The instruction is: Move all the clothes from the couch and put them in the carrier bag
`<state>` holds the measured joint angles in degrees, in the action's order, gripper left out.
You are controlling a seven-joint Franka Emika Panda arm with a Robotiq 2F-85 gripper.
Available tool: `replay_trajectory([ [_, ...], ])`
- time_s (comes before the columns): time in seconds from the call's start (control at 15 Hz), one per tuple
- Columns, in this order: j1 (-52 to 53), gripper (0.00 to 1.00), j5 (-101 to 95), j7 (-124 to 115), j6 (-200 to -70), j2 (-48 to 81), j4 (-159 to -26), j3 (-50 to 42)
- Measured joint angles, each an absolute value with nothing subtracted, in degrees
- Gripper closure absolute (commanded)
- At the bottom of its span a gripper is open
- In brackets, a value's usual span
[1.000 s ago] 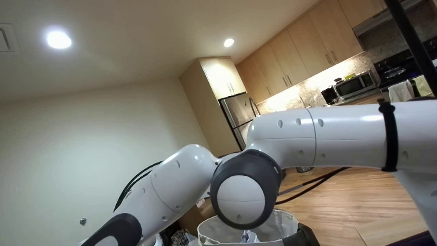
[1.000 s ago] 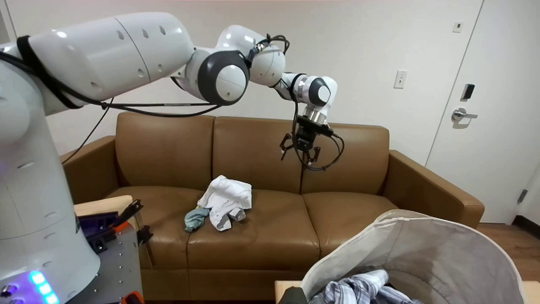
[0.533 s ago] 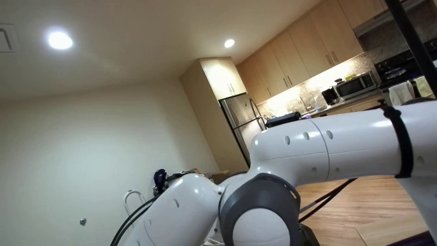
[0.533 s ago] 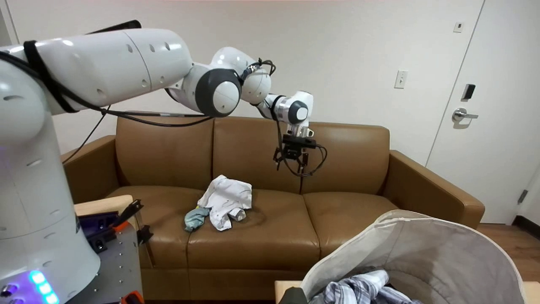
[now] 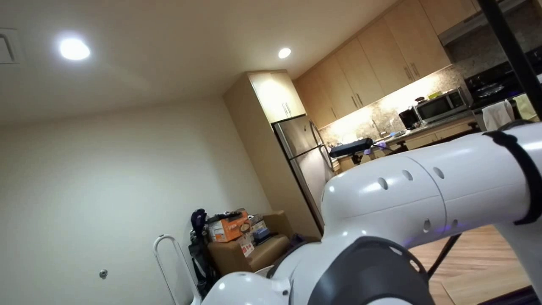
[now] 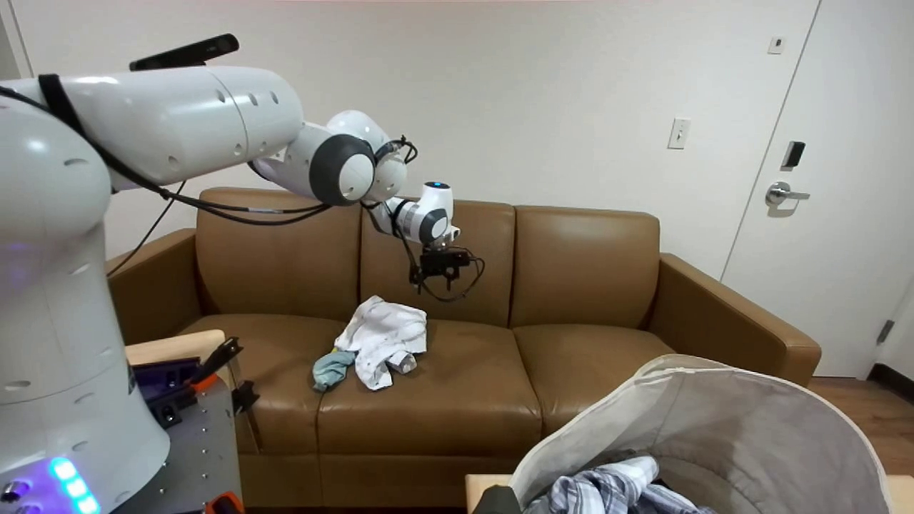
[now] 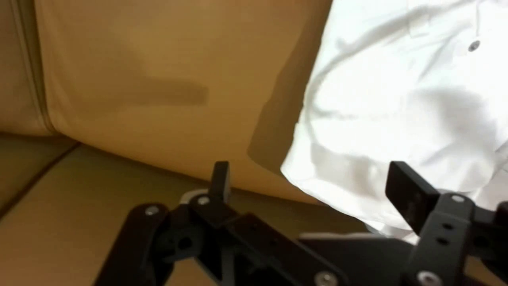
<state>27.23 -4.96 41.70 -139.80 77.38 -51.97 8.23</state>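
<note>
On the brown couch (image 6: pixel 457 410) lies a crumpled white garment (image 6: pixel 385 335), with a small blue-grey cloth (image 6: pixel 333 370) against its left side. My gripper (image 6: pixel 434 287) hangs above the seat, up and to the right of the white garment and apart from it. In the wrist view the gripper (image 7: pixel 309 169) has its fingers spread wide and holds nothing; the white garment (image 7: pixel 397 95) spreads below its right finger. A plaid grey-blue cloth (image 6: pixel 607 489) rests inside the pale carrier bag (image 6: pixel 757 428) at the front right.
The bag stands on a light wooden surface (image 6: pixel 485 489). Beside the robot's base is a cart (image 6: pixel 193 442) with clamps and tools. A brown armchair (image 5: pixel 271 252) bears an orange box (image 5: pixel 235 226) in an exterior view. The couch backrest (image 6: pixel 585 264) rises behind the gripper.
The arm has swung left and come lower, from above the couch's right part to near the white garment. The gripper has stayed open. The clothes and bag have not moved.
</note>
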Motion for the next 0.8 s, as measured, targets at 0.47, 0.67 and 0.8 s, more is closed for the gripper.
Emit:
replay_trajectory([
  [0.47, 23.62, 0.00, -4.80, 52.42, -141.68, 72.30, -60.61, 14.02],
  [0.67, 23.31, 0.00, -4.81, 52.42, -140.28, 74.53, -59.14, 15.72],
  [0.8, 23.41, 0.00, -4.76, 52.42, -139.22, 77.09, -58.32, 17.67],
])
